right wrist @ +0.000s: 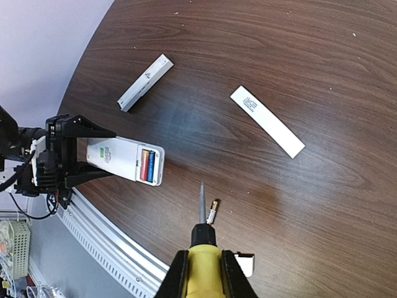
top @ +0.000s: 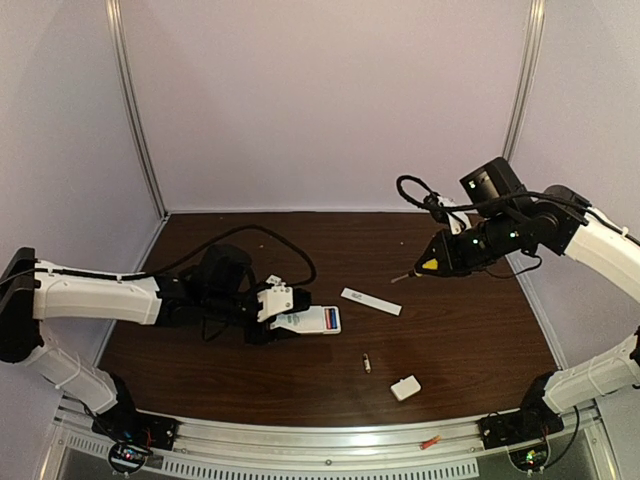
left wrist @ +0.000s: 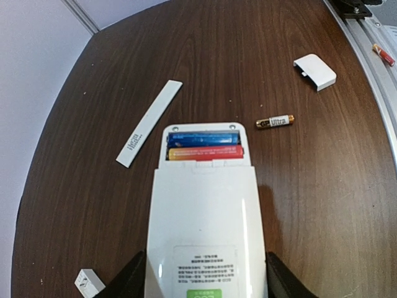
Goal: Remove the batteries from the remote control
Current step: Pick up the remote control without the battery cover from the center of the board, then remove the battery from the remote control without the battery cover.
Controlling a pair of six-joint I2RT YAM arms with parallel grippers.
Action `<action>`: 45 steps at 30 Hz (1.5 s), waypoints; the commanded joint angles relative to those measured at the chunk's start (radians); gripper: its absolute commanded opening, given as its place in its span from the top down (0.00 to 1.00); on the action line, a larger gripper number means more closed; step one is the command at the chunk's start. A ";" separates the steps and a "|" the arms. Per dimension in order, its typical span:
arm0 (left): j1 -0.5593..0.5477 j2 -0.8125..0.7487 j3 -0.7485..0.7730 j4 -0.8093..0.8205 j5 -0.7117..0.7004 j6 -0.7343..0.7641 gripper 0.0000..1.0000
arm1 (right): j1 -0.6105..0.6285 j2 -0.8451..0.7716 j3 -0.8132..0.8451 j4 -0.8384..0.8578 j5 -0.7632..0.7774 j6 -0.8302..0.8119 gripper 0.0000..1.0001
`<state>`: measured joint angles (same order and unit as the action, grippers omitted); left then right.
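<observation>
Two batteries (left wrist: pixel 203 146), maybe more, in remote (left wrist: pixel 205 230)

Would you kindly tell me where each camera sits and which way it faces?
Top external: above and behind the arm bases, looking down over the table; the left arm and right arm show.
Left wrist: low on the left arm, looking along the remote control to the two batteries in its open end; the left fingers flank it.
Right wrist: raised over the table, looking down past the yellow-handled screwdriver; the right fingers grip its handle.
Shared: both wrist views show the loose battery and the remote control.
</observation>
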<state>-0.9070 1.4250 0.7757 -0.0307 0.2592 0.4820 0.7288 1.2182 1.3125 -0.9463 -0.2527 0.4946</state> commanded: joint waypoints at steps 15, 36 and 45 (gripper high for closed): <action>0.005 -0.083 0.038 -0.096 -0.019 0.138 1.00 | 0.064 0.005 0.001 0.084 -0.118 -0.152 1.00; -0.002 -0.104 0.092 -0.245 0.164 0.222 1.00 | 0.318 0.171 0.102 0.058 0.003 -0.400 1.00; -0.004 -0.132 0.094 -0.271 0.214 0.227 1.00 | 0.358 0.203 0.091 0.081 0.032 -0.480 1.00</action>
<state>-0.9051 1.3266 0.8330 -0.3119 0.4194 0.6952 1.0721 1.4193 1.3872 -0.8722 -0.2626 0.0666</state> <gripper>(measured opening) 0.572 0.159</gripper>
